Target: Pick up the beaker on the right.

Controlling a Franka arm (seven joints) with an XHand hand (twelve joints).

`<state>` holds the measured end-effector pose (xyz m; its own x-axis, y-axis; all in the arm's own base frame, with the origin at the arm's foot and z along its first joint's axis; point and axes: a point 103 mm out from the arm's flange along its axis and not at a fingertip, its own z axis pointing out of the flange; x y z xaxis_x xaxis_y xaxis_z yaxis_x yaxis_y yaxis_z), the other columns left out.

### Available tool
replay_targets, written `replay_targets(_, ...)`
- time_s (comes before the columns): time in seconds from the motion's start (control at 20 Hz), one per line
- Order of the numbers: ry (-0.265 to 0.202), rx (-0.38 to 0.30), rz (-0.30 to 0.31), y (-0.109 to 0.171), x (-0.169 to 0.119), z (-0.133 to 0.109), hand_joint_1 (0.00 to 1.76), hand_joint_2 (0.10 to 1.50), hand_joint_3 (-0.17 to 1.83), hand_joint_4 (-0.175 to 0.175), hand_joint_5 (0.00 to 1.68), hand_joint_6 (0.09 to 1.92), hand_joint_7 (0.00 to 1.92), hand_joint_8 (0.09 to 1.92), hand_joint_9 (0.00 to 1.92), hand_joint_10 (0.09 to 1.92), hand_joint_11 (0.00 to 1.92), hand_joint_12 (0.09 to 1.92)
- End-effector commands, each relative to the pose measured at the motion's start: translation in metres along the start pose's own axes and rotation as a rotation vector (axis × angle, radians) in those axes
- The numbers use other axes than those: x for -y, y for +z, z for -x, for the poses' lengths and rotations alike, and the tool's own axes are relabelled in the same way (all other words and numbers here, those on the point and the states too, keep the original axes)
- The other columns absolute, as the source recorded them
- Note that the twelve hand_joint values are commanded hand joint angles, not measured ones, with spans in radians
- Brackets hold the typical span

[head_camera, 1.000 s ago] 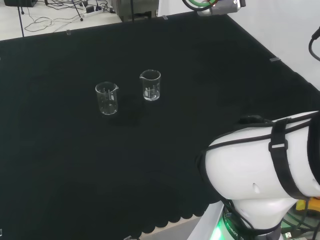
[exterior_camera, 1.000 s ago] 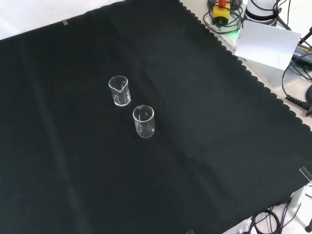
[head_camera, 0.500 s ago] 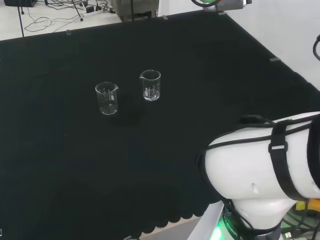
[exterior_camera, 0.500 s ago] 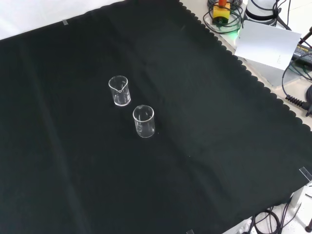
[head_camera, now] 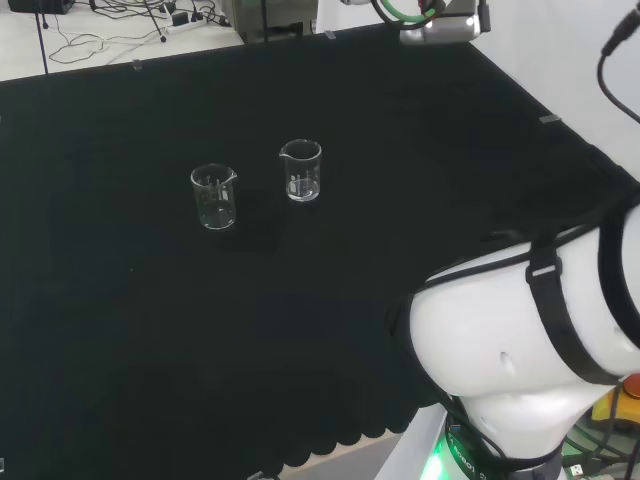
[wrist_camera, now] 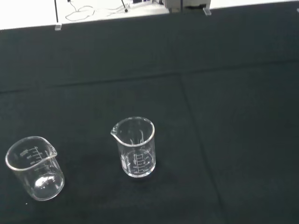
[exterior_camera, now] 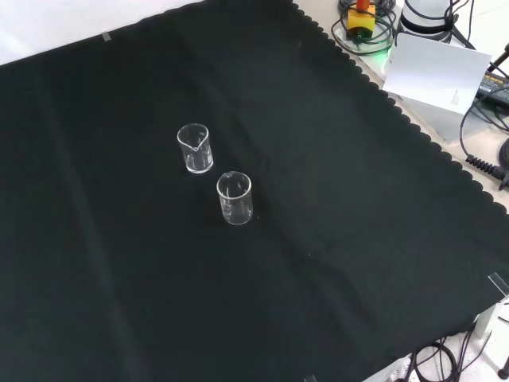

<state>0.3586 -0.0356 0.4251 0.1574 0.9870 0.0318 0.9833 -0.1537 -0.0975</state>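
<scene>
**Q:** What stands near the beakers?

**A:** Two clear beakers (head_camera: 301, 171) (head_camera: 214, 197) stand upright, near each other but apart, on the black cloth (head_camera: 420, 150) with open cloth around them. In the head view the task's beaker is the one on the right, at about two o'clock from its neighbour; in the front view it is the upper one (exterior_camera: 195, 148), at eleven o'clock from the other (exterior_camera: 235, 197).

**Q:** And the setting?

**A:** The cloth has a scalloped edge. Cables (head_camera: 110, 20) lie on the floor beyond it, and the white arm (head_camera: 530, 350) rises at five o'clock in the head view.

**Q:** Anything inside the beakers? The hand?

**A:** Both look empty. Whether the hand is clenched or relaxed, I cannot tell.
</scene>
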Motion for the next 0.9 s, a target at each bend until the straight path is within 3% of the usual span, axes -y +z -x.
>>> replay_targets(0.05,-0.001,-0.050,0.022,0.034,-0.055,0.009,0.33,1.19,0.26,-0.004,0.37,0.09,0.09,0.48,0.21,0.63,0.00,1.28)
replay_targets(0.25,-0.013,-0.078,0.017,0.057,-0.080,0.011,0.52,1.08,0.27,-0.005,0.40,0.09,0.18,0.55,0.33,0.67,0.02,1.40)
replay_targets(0.35,-0.006,-0.105,-0.014,0.072,-0.092,0.016,0.59,1.00,0.34,-0.007,0.40,0.09,0.20,0.59,0.36,0.67,0.04,1.41)
replay_targets(0.6,-0.025,-0.161,-0.092,0.107,-0.124,0.022,0.67,0.87,0.47,-0.008,0.40,0.09,0.20,0.61,0.36,0.67,0.07,1.41)
replay_targets(0.9,-0.062,-0.184,-0.142,0.143,-0.155,0.027,0.72,0.76,0.54,0.001,0.36,0.09,0.16,0.60,0.31,0.67,0.04,1.41)
